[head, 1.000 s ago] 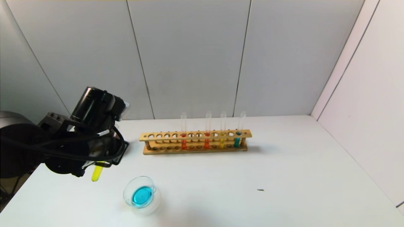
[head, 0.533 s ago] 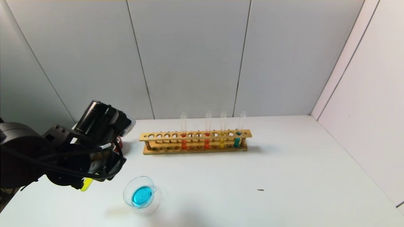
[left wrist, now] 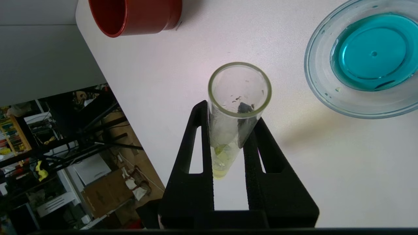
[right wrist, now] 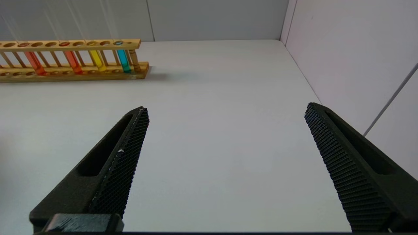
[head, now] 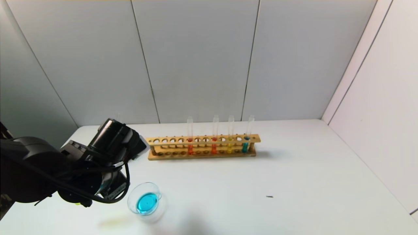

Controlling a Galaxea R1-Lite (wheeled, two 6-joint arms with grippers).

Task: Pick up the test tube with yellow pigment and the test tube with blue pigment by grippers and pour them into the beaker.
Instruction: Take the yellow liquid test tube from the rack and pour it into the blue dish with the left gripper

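Observation:
My left gripper is shut on the test tube with yellow pigment. The tube lies tilted between the jaws, its open mouth facing up and a little greenish-yellow liquid at its rounded end. The beaker holds cyan-blue liquid and stands beside the tube's mouth, apart from it. In the head view the beaker is just right of my left wrist, which hides the tube. A tube with blue pigment stands at the rack's right end. My right gripper is open and empty above bare table.
A wooden rack at the back centre holds a red, an orange and an amber-yellow tube besides the blue one. A dark red cup stands near the table's left edge, behind my left gripper. White walls close the back and right.
My left arm has come down and forward beside the beaker. The wrist has turned, and the tube's yellow end has gone out of sight behind it in the head view.

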